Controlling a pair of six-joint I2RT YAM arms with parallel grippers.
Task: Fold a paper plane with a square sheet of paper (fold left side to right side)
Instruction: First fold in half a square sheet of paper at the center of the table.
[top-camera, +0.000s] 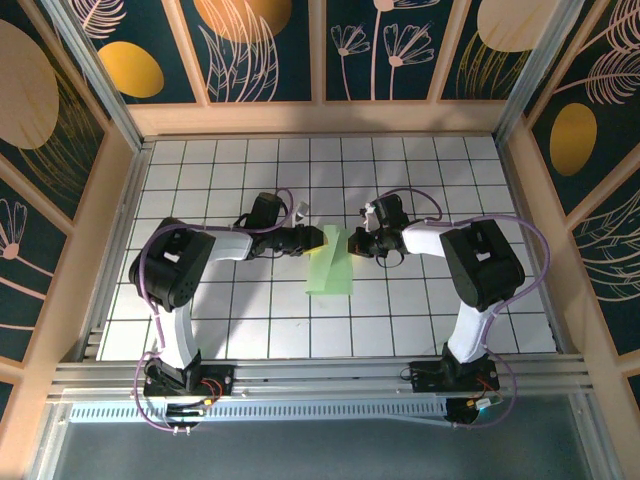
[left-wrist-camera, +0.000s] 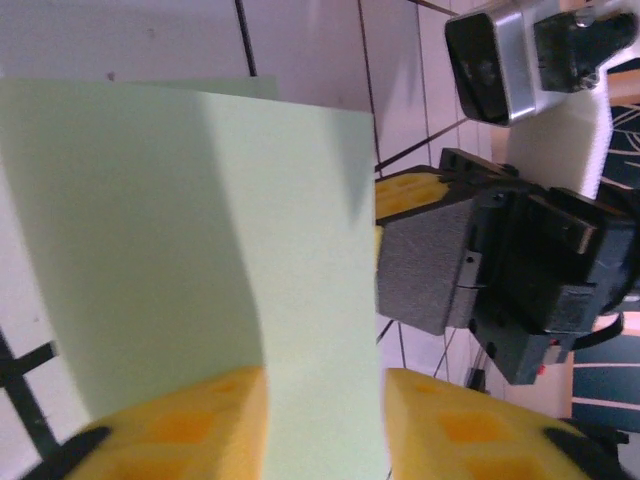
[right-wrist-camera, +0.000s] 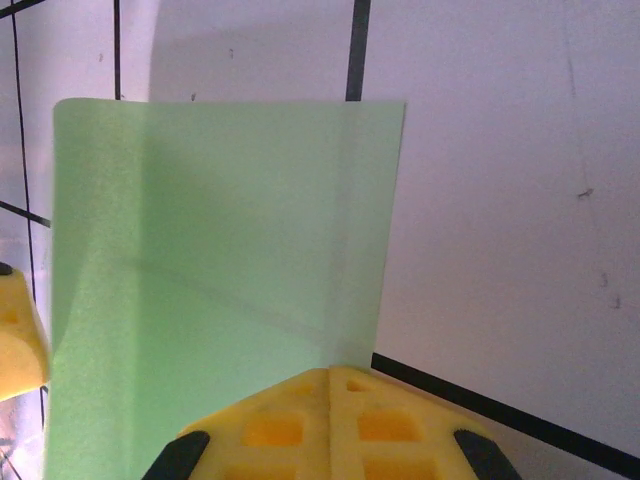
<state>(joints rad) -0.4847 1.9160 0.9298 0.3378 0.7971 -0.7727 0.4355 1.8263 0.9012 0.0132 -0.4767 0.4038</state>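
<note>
Left gripper: partly open. Its yellow pads stand apart with a clear gap, and the paper runs through that gap. The pads are not seen pressing the sheet, so I read no firm hold; it straddles the paper from the left side.

Right gripper: closed tight, tips together, sitting right at the paper's right edge. Cannot tell whether it pinches that edge or only pins it to the worktop.

Step, my read: this is the left-to-right fold. The flap looks brought over, the layers want lining up, and the crease is not pressed. It is no plane yet: no point, no wings.

Next move probably calls for the left gripper to close or press down and run along the fold line while the right one stops the edges sliding. The edges need matching first. A thin sheet pushed from one side only could skid or buckle.

Paper: mid worktop, about halfway between the left and right edges, between the two grippers and close against both.
- Light green, plain, thin.
- From above it reads as a narrow strip, not a square, so it is doubled over.
- The far end looks brighter, maybe lifted; the near end lies flat on the grid.
- In the wrist views a second edge peeks past the top layer, so the layers are slightly offset.
- A faint slanted line crosses the face.
- No tears visible.
</note>
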